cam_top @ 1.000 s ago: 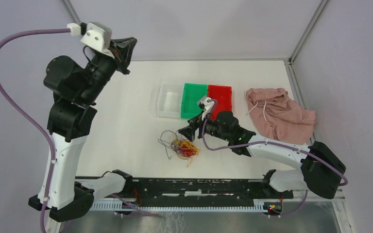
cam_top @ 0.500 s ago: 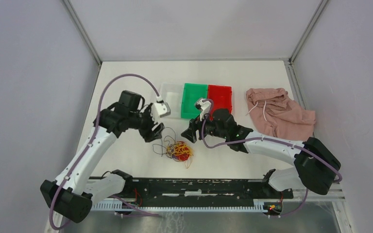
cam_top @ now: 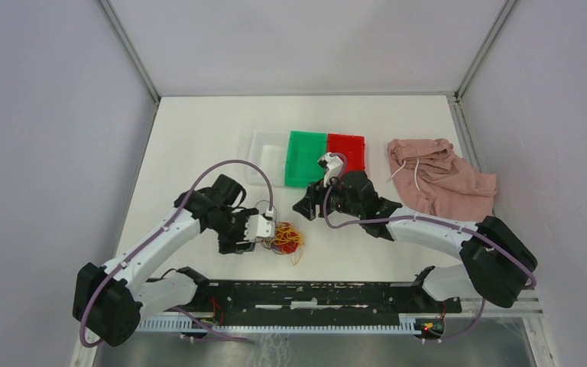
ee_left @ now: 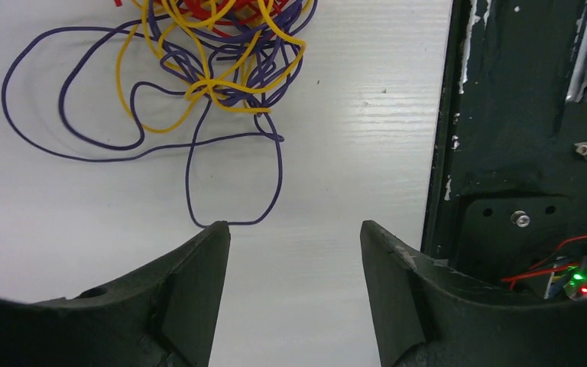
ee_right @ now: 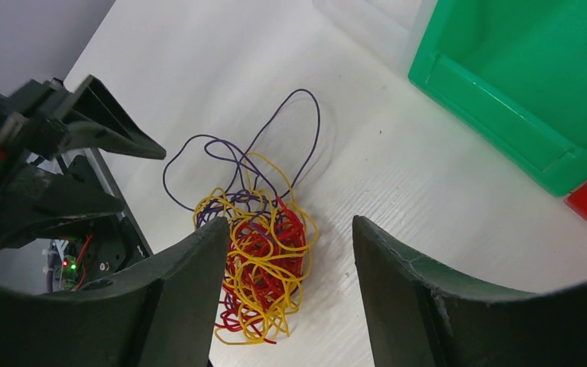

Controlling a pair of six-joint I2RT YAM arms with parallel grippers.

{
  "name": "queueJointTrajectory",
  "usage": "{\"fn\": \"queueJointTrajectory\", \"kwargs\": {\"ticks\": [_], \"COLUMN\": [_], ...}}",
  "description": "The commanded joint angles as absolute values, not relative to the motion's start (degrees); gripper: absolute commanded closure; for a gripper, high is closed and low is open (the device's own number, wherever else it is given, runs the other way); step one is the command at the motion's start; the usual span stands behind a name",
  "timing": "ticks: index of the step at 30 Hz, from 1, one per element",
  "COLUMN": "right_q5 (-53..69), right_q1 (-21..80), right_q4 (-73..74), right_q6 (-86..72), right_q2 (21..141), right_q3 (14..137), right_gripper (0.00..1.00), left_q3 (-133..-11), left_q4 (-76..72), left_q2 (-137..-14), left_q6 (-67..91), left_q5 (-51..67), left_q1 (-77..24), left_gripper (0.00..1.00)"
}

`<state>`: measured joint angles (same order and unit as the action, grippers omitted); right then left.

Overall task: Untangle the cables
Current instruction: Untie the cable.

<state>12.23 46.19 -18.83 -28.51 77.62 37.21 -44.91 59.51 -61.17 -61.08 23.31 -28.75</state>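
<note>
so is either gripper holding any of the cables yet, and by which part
Nothing is held. The left gripper and the right gripper both stand open and empty; the cables lie clumped on the table.

Inspection finding: no legible text, label, brand, number or sign on any item in view.
</note>
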Motion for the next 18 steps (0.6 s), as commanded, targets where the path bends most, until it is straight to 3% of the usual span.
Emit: {"fn": "queueJointTrajectory", "kwargs": {"ticks": [1, 6, 15, 18], "right_q5": [11.29, 11.22, 11.13, 11.27], "right_q1": [45.72, 45.53, 44.74, 43.95], "right_q4": [-22.43, -21.98, -22.11, -22.06], "right_q6": [-30.36, -30.55, -31.0, -31.31], "right_q2": [75.47, 74.3, 73.01, 72.49], "right_q3": [37.58, 38.04, 37.84, 37.34], "right_gripper": [0.33, 0.35, 0.37, 0.37], "left_q3": [-42.17, -40.85, -40.36, -38.8], "left_q4": [49.81, 45.1, 46.93, 46.33], "left_q2": [-62.28, -64.33, -68.25, -67.45], "left_q6": [-66.03, -68.12, -68.05, -67.78], "left_q5": [20.02, 17.13, 17.1, 16.5], "left_q1": [-31.1, -33.03, -36.22, -36.87], "left_gripper": [0.31, 0.38, 0.41, 0.5]}}
